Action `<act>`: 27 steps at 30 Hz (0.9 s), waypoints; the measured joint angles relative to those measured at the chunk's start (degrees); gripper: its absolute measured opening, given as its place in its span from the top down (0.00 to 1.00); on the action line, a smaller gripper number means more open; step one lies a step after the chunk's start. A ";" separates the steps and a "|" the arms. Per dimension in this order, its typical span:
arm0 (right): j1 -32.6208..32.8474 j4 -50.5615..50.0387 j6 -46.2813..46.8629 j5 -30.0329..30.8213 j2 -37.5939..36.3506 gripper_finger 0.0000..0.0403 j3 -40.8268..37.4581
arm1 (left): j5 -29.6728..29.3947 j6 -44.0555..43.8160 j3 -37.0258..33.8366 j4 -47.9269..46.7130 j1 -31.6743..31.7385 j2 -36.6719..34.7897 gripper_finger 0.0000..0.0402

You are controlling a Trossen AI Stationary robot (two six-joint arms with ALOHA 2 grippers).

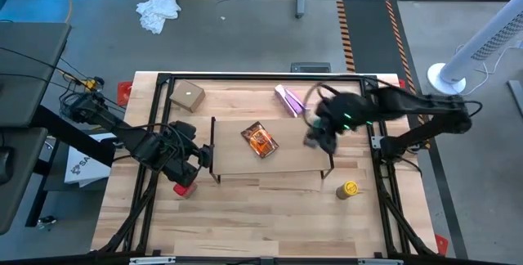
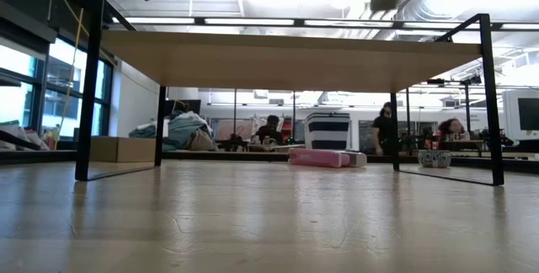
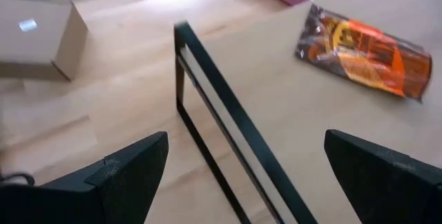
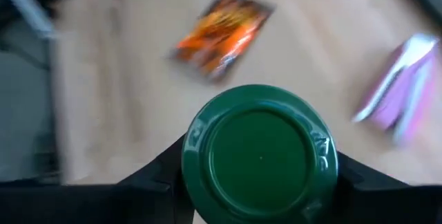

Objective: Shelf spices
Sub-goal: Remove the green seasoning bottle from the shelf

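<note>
The shelf (image 1: 274, 163) stands mid-table, and the flat orange-brown packet (image 1: 260, 140) lies on its plank. My right gripper (image 1: 319, 134) hovers over the shelf's right end, shut on the green-lidded jar (image 4: 259, 155). My left gripper (image 3: 255, 182) stands open above the shelf's left end frame (image 3: 228, 113), with nothing between its fingers. The red boxy container (image 1: 184, 188) sits on the table just near of the left gripper. The yellow jar (image 1: 349, 189) stands on the table near the shelf's right front leg. My right gripper pinches the green-lidded jar between its two fingers (image 4: 162, 172), which sit on opposite sides just under the lid's rim (image 4: 200, 182). The fingers slant down from the table's right side. The lid faces the wrist camera and hides the jar's body and bottom.
A pink-purple packet (image 1: 288, 100) lies on the table behind the shelf. A tan cardboard box (image 1: 187, 96) stands at the far left. The low view shows open floor under the shelf plank (image 2: 286, 58) between its black legs (image 2: 88, 96). People sit in the room beyond.
</note>
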 joint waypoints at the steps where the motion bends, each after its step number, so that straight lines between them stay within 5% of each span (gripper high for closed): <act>1: 2.13 -1.32 3.35 0.00 -1.08 0.55 0.02 | -0.48 0.76 0.00 -0.02 0.64 0.00 0.04; 6: 15.97 -8.47 19.32 3.36 -2.55 0.55 0.00 | -0.69 6.48 0.00 0.00 4.99 0.00 0.04; 16: 39.97 -5.48 40.83 7.42 4.78 0.55 -6.54 | 1.54 13.64 0.00 1.15 11.87 0.00 0.04; 27: 46.57 15.86 52.52 11.41 8.84 0.55 -28.64 | 5.28 15.48 0.00 4.96 12.95 0.00 0.04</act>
